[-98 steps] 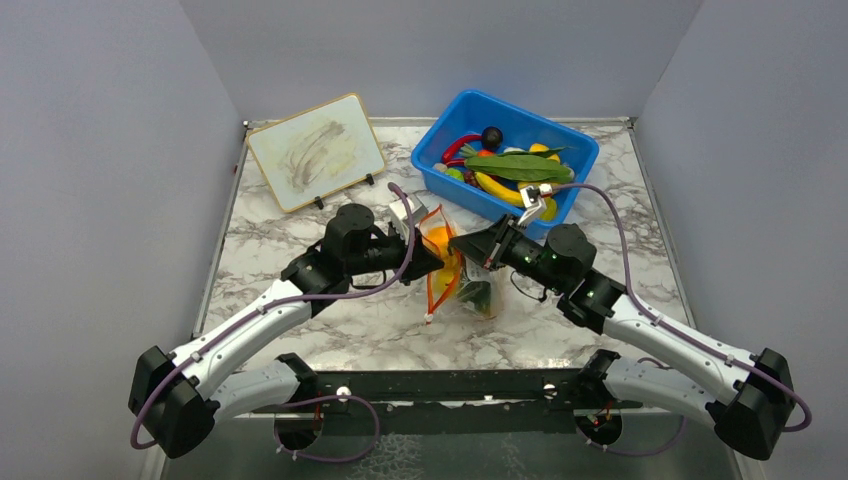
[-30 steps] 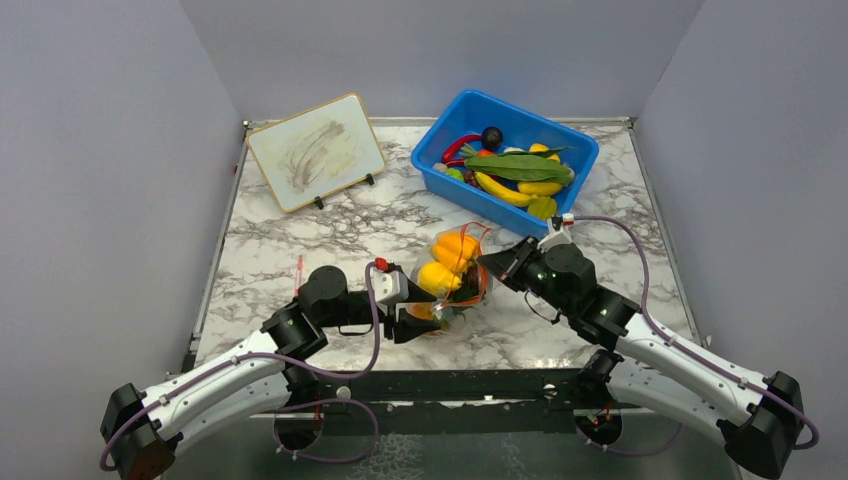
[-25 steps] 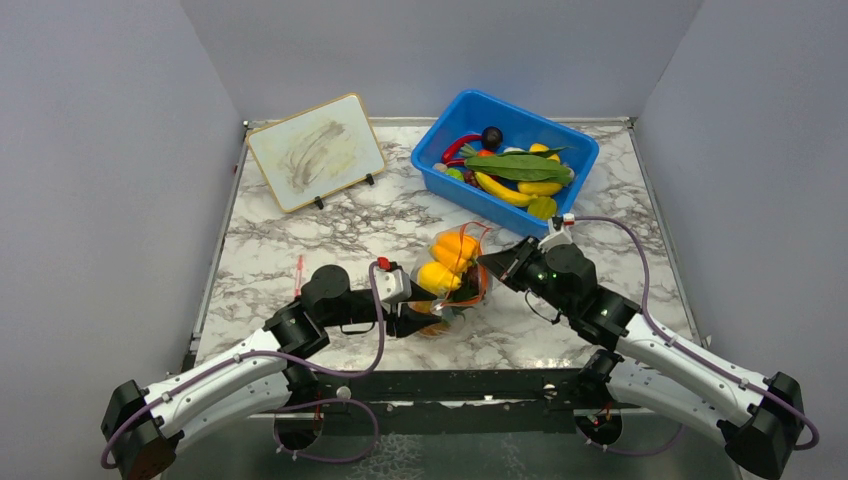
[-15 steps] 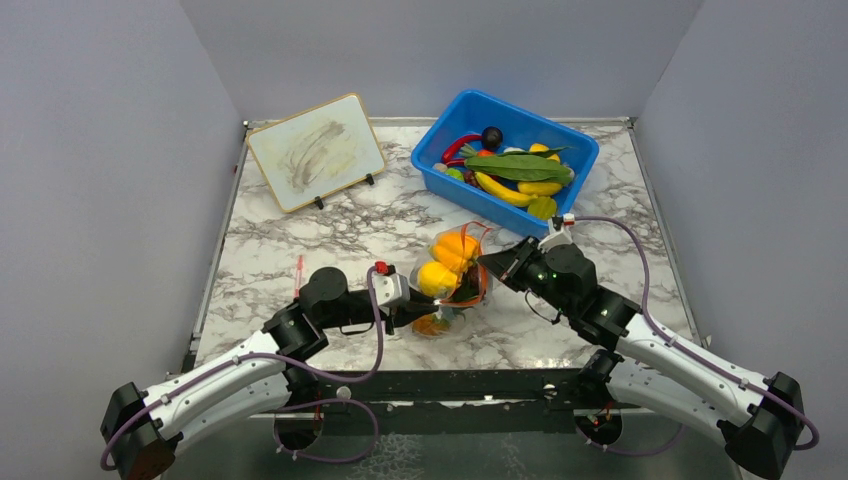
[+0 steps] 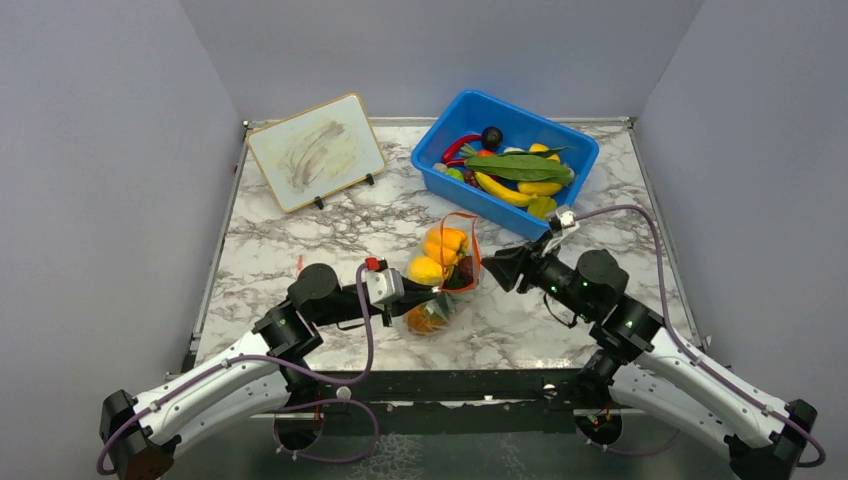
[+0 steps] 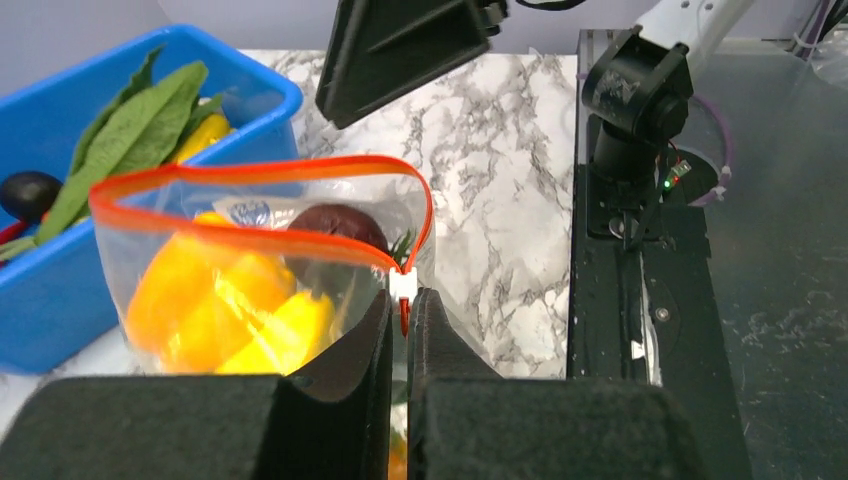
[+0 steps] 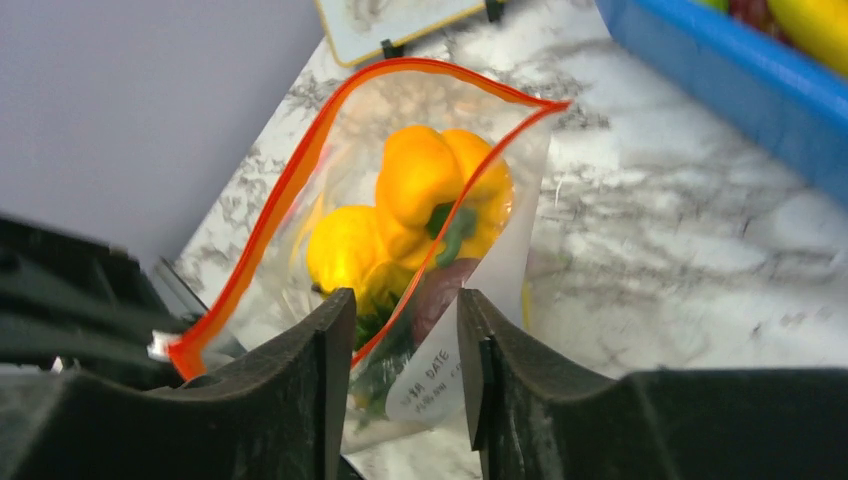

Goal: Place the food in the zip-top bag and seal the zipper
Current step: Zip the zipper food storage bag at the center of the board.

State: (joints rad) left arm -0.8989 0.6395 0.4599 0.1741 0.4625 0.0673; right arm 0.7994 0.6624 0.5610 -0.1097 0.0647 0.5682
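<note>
The zip-top bag [image 5: 447,290] stands mid-table, its mouth gaping upward. Its zipper [image 5: 474,243] forms an open red-orange loop, also in the left wrist view [image 6: 260,172] and the right wrist view [image 7: 300,165]. Yellow-orange food [image 5: 440,252] and a dark red fruit [image 6: 335,222] lie inside. My left gripper [image 5: 436,298] is shut on the bag's near corner, just below the white slider [image 6: 402,285]. My right gripper [image 5: 489,268] is open at the bag's right side; its fingers [image 7: 320,380] are just outside the labelled bag wall [image 7: 440,370].
A blue bin [image 5: 430,150] at the back right holds bananas [image 5: 508,190], a long green leaf [image 5: 515,165] and other toy food. A small whiteboard [image 5: 315,150] stands at the back left. A thin red strip [image 5: 299,268] lies on the marble.
The left gripper has lifted the bag's corner slightly and the mouth gapes wider. The right arm has shifted right, its gripper still at the bag's right side.
</note>
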